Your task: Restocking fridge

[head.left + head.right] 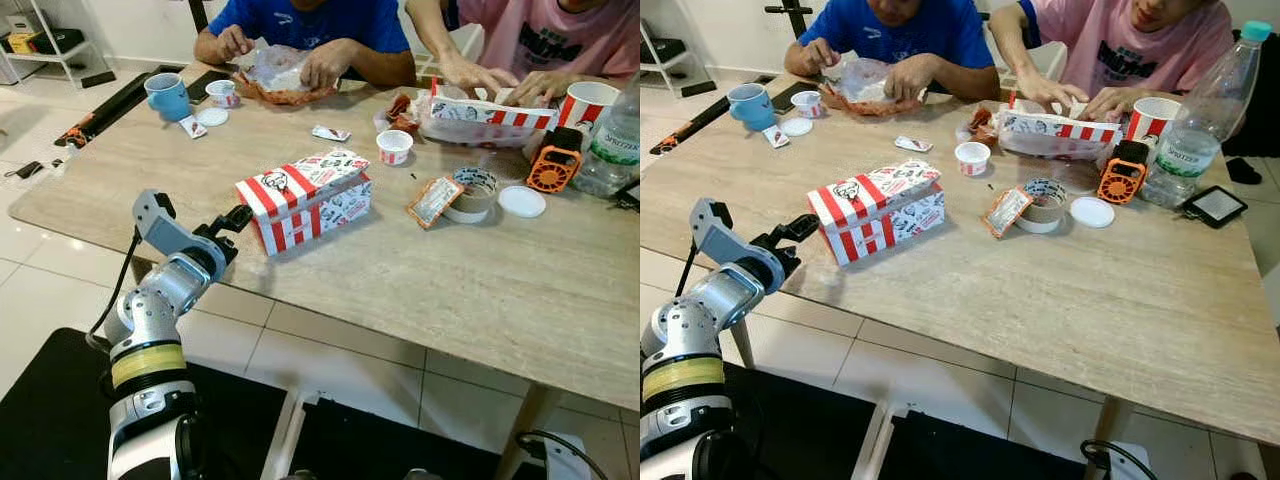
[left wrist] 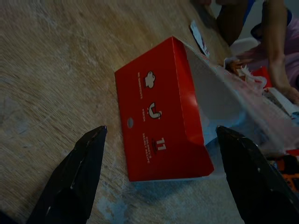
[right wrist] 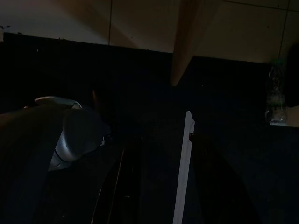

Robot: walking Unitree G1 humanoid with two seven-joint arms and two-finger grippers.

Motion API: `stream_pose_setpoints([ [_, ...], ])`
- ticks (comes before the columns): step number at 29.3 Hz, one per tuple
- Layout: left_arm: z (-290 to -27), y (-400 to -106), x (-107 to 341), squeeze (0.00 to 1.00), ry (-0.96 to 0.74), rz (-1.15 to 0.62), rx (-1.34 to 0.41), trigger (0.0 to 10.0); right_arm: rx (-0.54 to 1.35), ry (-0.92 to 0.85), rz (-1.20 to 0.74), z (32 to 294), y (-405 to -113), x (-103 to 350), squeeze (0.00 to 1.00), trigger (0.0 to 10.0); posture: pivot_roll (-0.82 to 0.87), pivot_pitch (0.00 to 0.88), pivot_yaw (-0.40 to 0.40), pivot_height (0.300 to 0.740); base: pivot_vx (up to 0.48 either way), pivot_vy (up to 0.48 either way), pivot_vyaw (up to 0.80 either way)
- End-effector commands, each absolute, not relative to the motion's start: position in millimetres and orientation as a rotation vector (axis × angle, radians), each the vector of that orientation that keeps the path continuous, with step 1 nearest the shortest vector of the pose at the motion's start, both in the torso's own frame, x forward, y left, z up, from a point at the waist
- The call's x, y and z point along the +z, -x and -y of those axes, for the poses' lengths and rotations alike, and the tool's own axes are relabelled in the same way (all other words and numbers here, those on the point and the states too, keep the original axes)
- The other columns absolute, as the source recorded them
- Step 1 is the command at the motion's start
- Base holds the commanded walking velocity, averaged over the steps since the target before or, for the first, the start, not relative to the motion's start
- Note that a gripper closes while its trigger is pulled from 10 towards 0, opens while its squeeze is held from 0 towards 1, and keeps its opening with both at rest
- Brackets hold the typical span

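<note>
A red-and-white striped cardboard food box [image 1: 305,198] lies near the front left of the wooden table [image 1: 400,290]. My left gripper [image 1: 238,216] hovers at the table's near edge, just left of the box and pointing at it. In the left wrist view the left gripper [image 2: 161,131] is open, and the box's red side [image 2: 159,112] lies ahead between the black fingers [image 2: 79,172], not touched. The right wrist view is very dark, with that arm hanging low over a black mat [image 3: 140,93] beside a table leg [image 3: 184,42].
Two people sit at the far side, their hands [image 1: 325,65] on food wrappers. A blue mug [image 1: 167,96], small sauce cups [image 1: 394,146], a tape roll [image 1: 472,193], a white lid [image 1: 521,201], an orange gadget [image 1: 555,160] and a water bottle [image 1: 1200,120] crowd the far half.
</note>
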State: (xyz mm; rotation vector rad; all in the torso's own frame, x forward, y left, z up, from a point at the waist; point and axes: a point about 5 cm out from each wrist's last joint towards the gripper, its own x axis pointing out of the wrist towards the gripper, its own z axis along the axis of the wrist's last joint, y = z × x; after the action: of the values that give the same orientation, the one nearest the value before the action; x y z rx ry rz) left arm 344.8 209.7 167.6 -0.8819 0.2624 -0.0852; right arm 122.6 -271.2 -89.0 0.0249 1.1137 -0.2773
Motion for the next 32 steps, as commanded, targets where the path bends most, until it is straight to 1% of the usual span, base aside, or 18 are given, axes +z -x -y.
stream_pose_setpoints([
  [1, -218, -345, 172, 0.00, 0.884, -0.243, -0.073, 10.0, -0.276, -0.036, -1.125, 269, -119, -91, 0.00, 10.0, -0.04, 0.115, 0.087, 0.740, 0.000, 0.000, 0.00],
  [3, -226, -344, 171, 0.00, 0.892, -0.242, -0.062, 10.0, -0.276, -0.035, -1.125, 269, -119, -91, 0.00, 10.0, -0.04, 0.114, 0.086, 0.740, 0.000, 0.000, 0.00],
  [8, -226, -344, 170, 0.00, 0.907, -0.253, -0.069, 10.0, -0.276, -0.035, -1.124, 269, -119, -91, 0.00, 10.0, -0.04, 0.116, 0.087, 0.740, 0.000, 0.000, 0.00],
  [20, -214, -349, 154, 0.00, 0.934, -0.317, -0.094, 10.0, -0.274, -0.030, -1.127, 271, -117, -91, 0.00, 10.0, -0.05, 0.126, 0.078, 0.740, 0.000, 0.000, 0.00],
  [32, -210, -362, 168, 0.00, 0.899, -0.296, -0.142, 10.0, -0.278, -0.022, -1.134, 274, -114, -91, 0.00, 10.0, -0.06, 0.130, 0.079, 0.740, 0.000, 0.000, 0.00],
])
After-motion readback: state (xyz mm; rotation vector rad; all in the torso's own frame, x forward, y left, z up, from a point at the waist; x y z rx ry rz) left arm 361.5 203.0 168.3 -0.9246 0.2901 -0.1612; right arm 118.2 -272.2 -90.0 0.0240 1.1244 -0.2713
